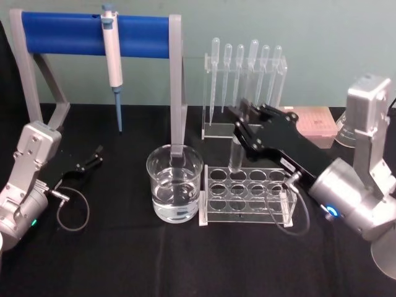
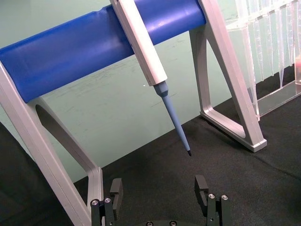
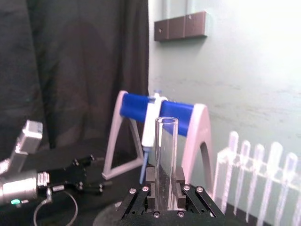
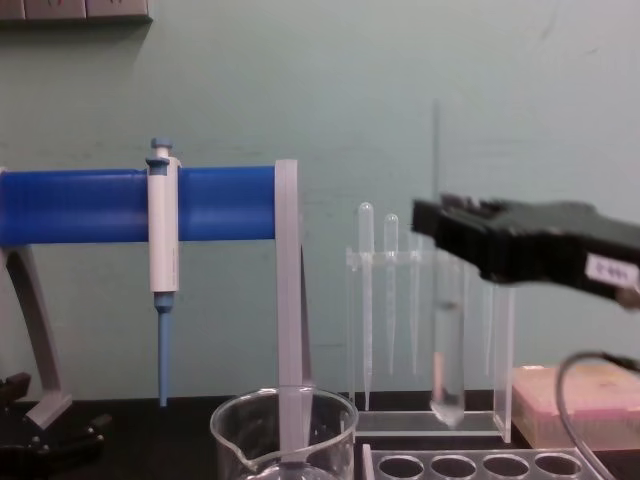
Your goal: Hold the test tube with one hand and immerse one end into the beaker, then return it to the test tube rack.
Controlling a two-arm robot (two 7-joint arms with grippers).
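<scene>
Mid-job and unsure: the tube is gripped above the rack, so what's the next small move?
Probably lower it straight down into a rack hole: the right gripper holds the test tube upright, its rounded end clear of the rack, while the beaker stands just left of the rack, water inside.

Laboratory bench: a black-draped table (image 1: 124,260) carries a beaker (image 1: 174,183) of water; right of it a tube rack (image 1: 247,195), behind it a pipette stand (image 1: 244,86) and a hanging micropipette (image 1: 113,62).
</scene>
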